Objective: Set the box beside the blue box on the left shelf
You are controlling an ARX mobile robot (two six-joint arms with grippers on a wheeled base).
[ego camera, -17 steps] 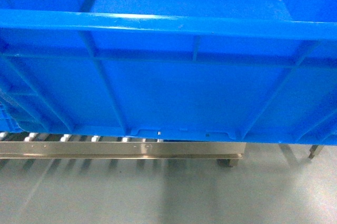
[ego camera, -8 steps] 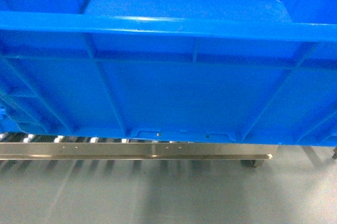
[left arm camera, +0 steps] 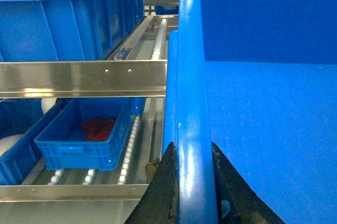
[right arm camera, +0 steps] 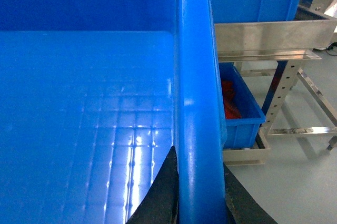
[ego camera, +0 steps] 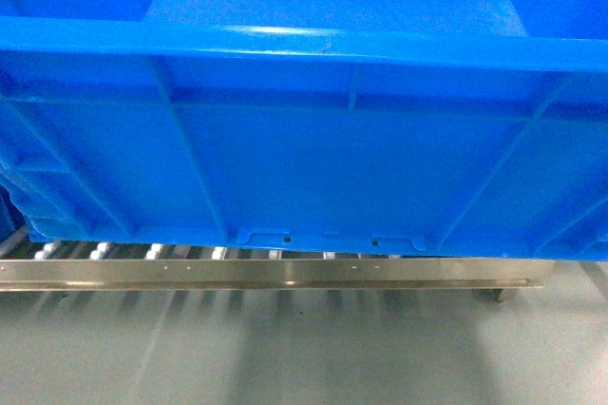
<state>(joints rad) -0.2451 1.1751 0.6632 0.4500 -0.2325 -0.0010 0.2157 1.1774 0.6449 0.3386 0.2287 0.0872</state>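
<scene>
The box (ego camera: 313, 167), a large bright-blue ribbed crate, fills the head view, with its smooth inside (right arm camera: 84, 103) showing in the right wrist view. My left gripper (left arm camera: 192, 145) is shut on its left rim and my right gripper (right arm camera: 199, 155) on its right rim. The left shelf (ego camera: 190, 253) shows as white rollers and a steel front rail just under the box's bottom edge; I cannot tell if they touch. A blue box (left arm camera: 73, 24) stands on the shelf's upper level, with a strip of bare rollers (left arm camera: 158, 40) between it and the held box.
On a lower level sits a small blue bin (left arm camera: 84, 140) holding red items. Another such bin (right arm camera: 237, 108) lies right of the box, under a steel rail (right arm camera: 263, 37). Perforated frame legs (right arm camera: 295, 108) stand on the grey floor (ego camera: 304, 348).
In the head view the shelf's front rail has slid to the right and slightly down, its right end passing from the middle toward the edge. Both grippers stay clamped on the box.
</scene>
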